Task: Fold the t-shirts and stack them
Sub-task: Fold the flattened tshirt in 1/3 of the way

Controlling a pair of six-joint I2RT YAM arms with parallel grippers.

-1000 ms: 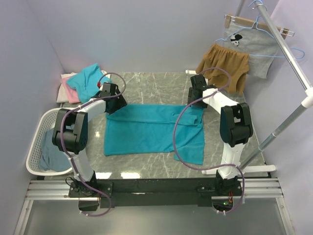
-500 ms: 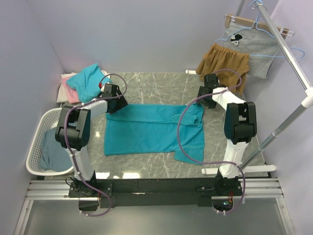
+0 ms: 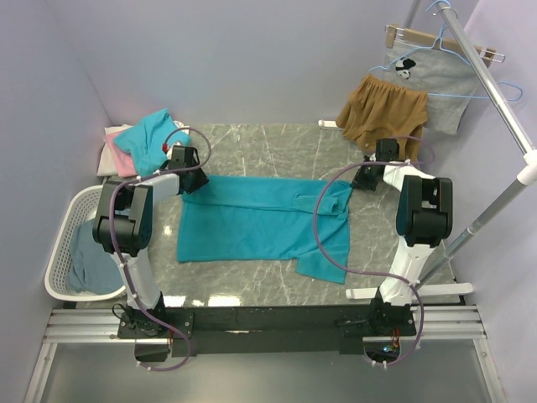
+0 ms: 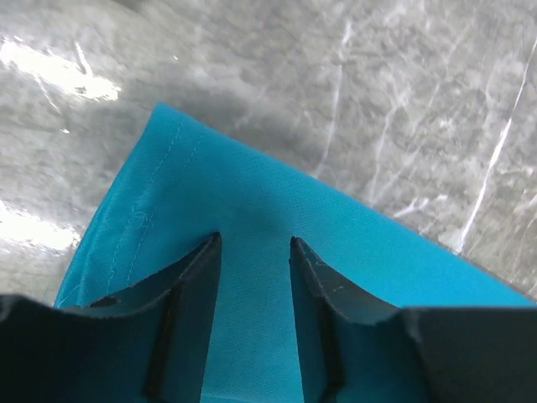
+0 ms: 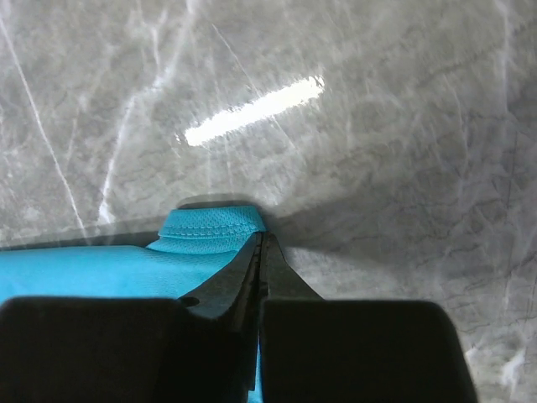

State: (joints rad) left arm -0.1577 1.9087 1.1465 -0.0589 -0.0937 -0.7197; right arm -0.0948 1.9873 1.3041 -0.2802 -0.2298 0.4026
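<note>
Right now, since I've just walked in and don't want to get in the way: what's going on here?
Two robot arms are working on a teal t-shirt spread flat on the marble table. The left gripper sits open over its far left corner; the right gripper is shut, seemingly pinching a hem at its right edge.

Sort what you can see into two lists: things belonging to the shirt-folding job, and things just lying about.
Job in hand:
spread teal t-shirt
pile of teal, pink and white tees
slate-blue garment in the white basket

Lying about:
tan-brown shorts
grey printed garment
clothes rail
</note>
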